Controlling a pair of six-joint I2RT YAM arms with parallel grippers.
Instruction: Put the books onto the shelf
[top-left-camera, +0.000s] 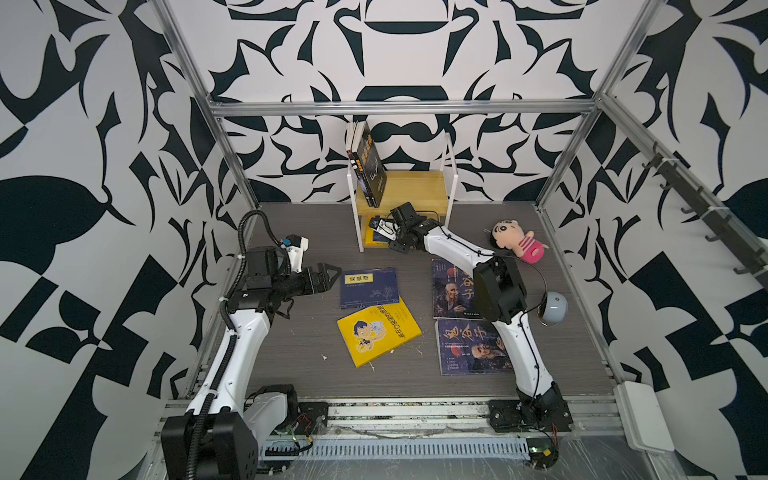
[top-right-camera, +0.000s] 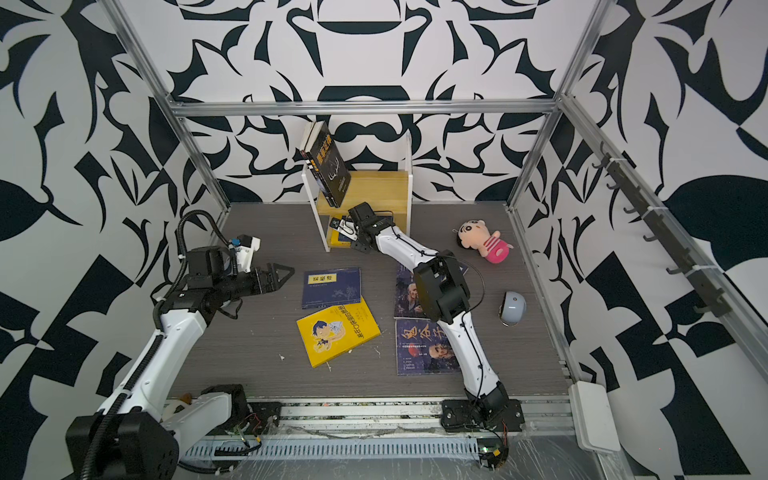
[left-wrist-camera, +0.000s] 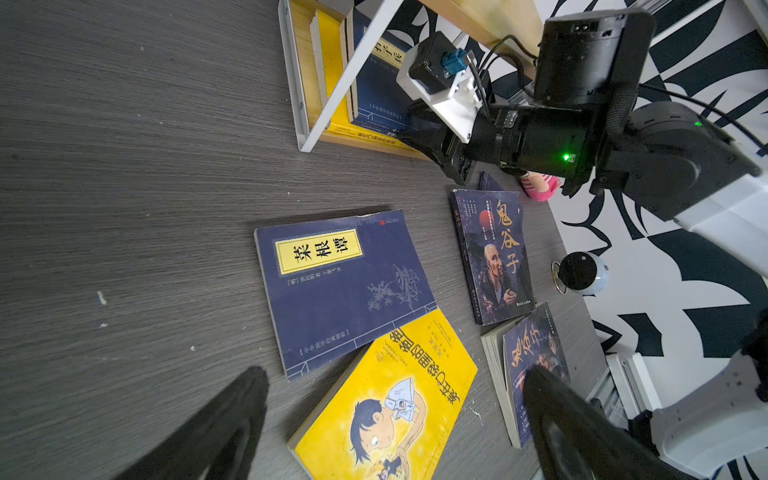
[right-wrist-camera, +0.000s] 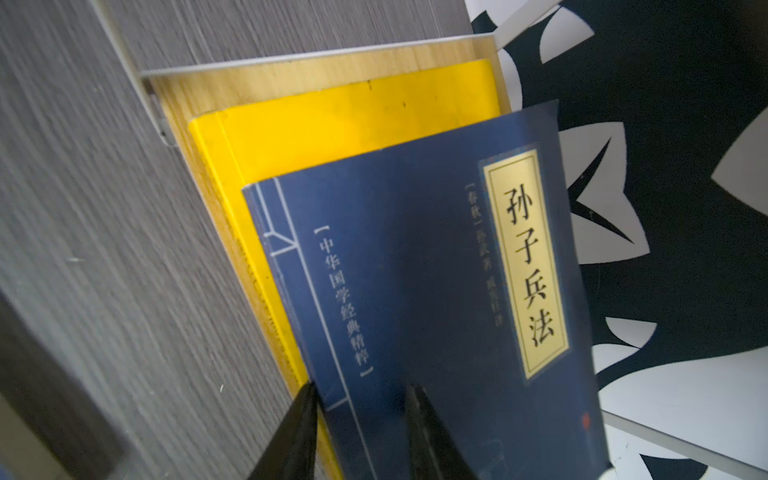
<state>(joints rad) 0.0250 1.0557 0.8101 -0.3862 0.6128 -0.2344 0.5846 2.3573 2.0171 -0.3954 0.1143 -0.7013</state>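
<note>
Right claw (right-wrist-camera: 361, 419) half-spread at navy book (right-wrist-camera: 415, 270) on shelf (right-wrist-camera: 270, 79) lower tier. Grip: cannot tell. Left claw (top-left-camera: 332, 277) spread wide.

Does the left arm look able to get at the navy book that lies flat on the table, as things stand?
Probably yes. The open left gripper is just beside the navy book, with only bare table between them. The navy book overlaps one corner of the yellow one, away from the gripper.

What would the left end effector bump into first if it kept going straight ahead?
Probably the navy book lying flat just ahead of the left end effector; height is unclear.
</note>
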